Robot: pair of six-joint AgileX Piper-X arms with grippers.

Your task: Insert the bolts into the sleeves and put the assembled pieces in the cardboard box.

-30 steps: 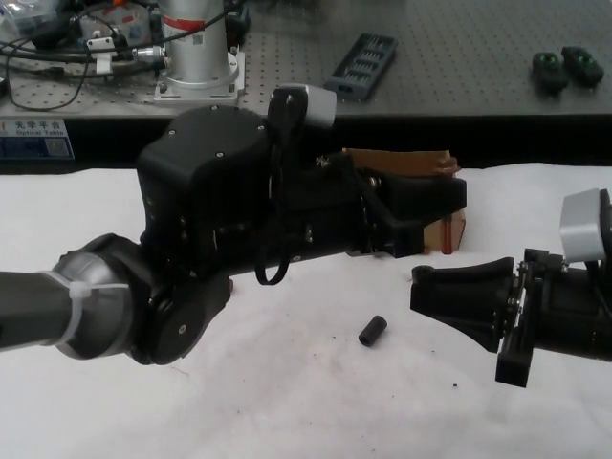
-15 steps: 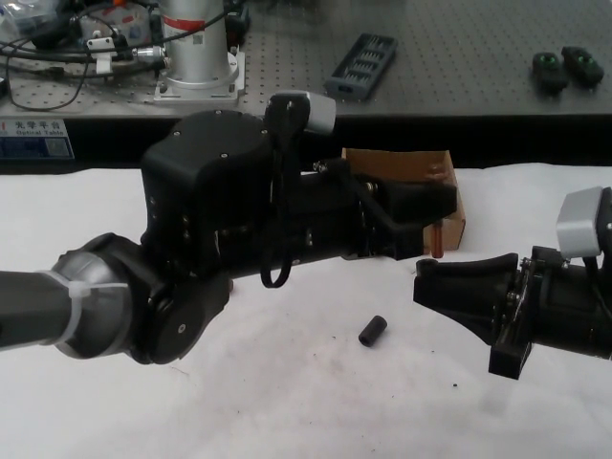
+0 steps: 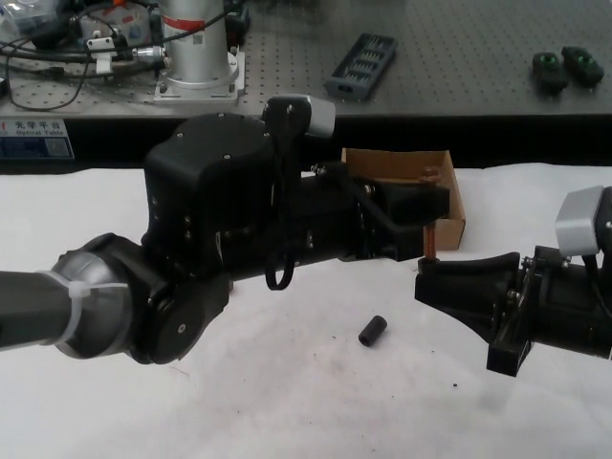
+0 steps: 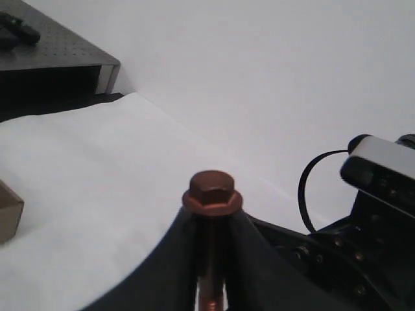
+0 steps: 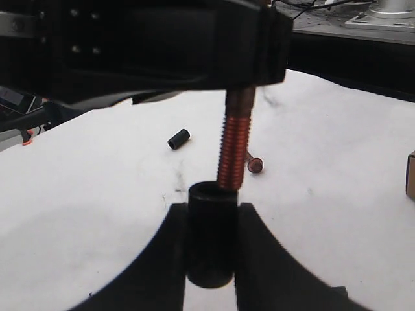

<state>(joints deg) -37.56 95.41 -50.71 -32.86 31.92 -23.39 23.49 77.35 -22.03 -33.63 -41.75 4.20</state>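
So the copper bolt [image 5: 235,142] is pinched just under its head by the left claw [image 4: 211,241], which is closed tight on the shank with the threads hanging down. Right below that claw, the black sleeve [image 5: 211,243] is gripped upright by the right claw [image 5: 211,223], which is clamped shut on its sides. The bolt's tip is seen right at the sleeve's mouth, nearer one edge of the bore than dead centre. Whether it's actually inside yet can't be told.

What could go wrong: the bolt looks a bit tilted against the sleeve's axis, so if it's pushed down like this the threads could get caught on the rim. Then either the sleeve gets shoved down or twisted in the right claw, or the bolt gets pivoted in the left claw, since it's only held by a narrow pinch.

A dropped piece would land on the white surface [image 3: 287,411] under both claws, where a spare sleeve [image 3: 372,330] and another bolt [image 5: 254,164] are lying. The cardboard box [image 3: 397,164] is parked just behind the left claw, and this pair isn't in it yet.
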